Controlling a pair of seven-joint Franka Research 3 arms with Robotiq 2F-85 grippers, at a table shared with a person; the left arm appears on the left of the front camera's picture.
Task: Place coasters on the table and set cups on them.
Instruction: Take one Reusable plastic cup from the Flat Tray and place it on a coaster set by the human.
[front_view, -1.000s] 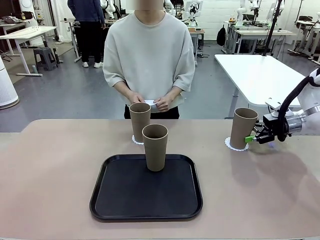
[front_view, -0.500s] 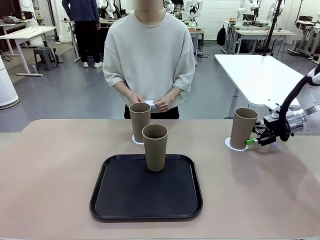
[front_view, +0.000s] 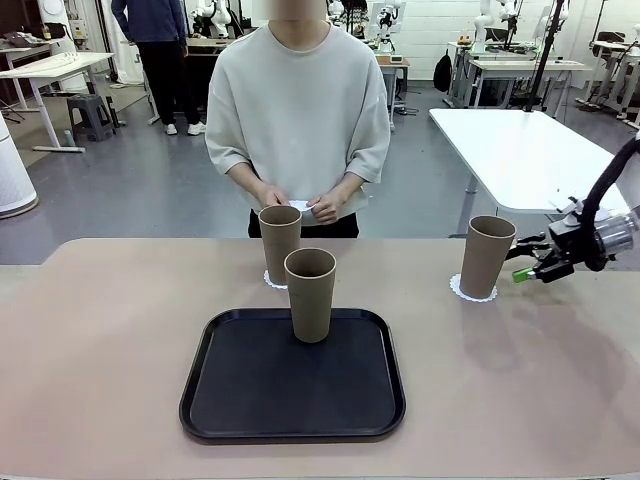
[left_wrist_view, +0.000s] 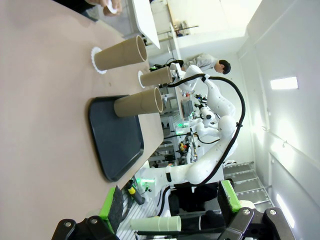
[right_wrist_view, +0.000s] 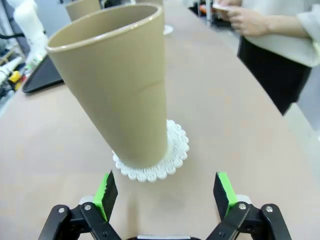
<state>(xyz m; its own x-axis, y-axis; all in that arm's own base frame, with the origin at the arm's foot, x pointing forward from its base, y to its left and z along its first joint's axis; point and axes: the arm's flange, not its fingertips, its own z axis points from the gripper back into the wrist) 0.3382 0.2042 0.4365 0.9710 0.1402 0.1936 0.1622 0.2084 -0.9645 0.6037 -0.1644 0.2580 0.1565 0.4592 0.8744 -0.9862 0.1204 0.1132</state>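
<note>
Backed away toward the right edge of the frame since a second ago: right pincer (front_view: 526, 260), fingers spread apart, gripping nothing, now clear of the right cup (front_view: 487, 256). Right cup upright on a coaster (front_view: 472, 290) on the tabletop (front_view: 120, 340), right of centre. Far cup (front_view: 279, 243) on a second coaster (front_view: 275, 279) at centre, just beyond the black tray (front_view: 292, 375); third cup (front_view: 310, 294) upright on that tray. Left pincer (left_wrist_view: 170, 205) likewise spread wide, empty.

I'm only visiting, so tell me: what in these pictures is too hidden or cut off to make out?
- Front view: the white thing is mostly covered by the person's hands. I cannot tell what it is.
- Front view: the coaster under the far cup is partly hidden by the nearer cup on the tray.
- Right wrist view: those hands are cut off by the top edge.
</note>
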